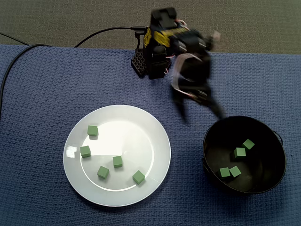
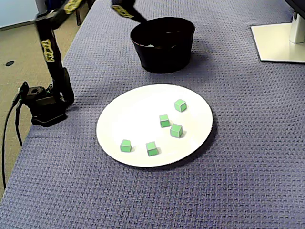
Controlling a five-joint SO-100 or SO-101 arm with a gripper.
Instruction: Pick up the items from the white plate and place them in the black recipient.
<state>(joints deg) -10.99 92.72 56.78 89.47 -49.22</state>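
Hovers with pincer point(image 1: 201, 113) spread and empty, blurred, at the upper-left rim of the black bowl point(image 1: 211, 157) in a fixed view.

Pinches nothing between its two dark, diverging fingers. Counts four green cubes point(image 1: 240, 152) down inside that one bowl, which is round, deep and dark-walled, two of them touching and two near each other. Counts five plate cubes point(image 1: 117, 161) of the same small, square-edged, matte kind, scattered apart on the single white plate point(image 1: 127, 132), which is round, smooth, glossy and lies flat to the bowl's left. Rests all of it on a blue waffle-weave cloth point(image 1: 47, 94). Rises from a black-and-yellow base point(image 1: 153, 61) at the cloth's far edge, with one black cable point(image 1: 103, 32) curving off left. Shows a flat white stand point(image 2: 279, 43) at the upper right of the other fixed view.
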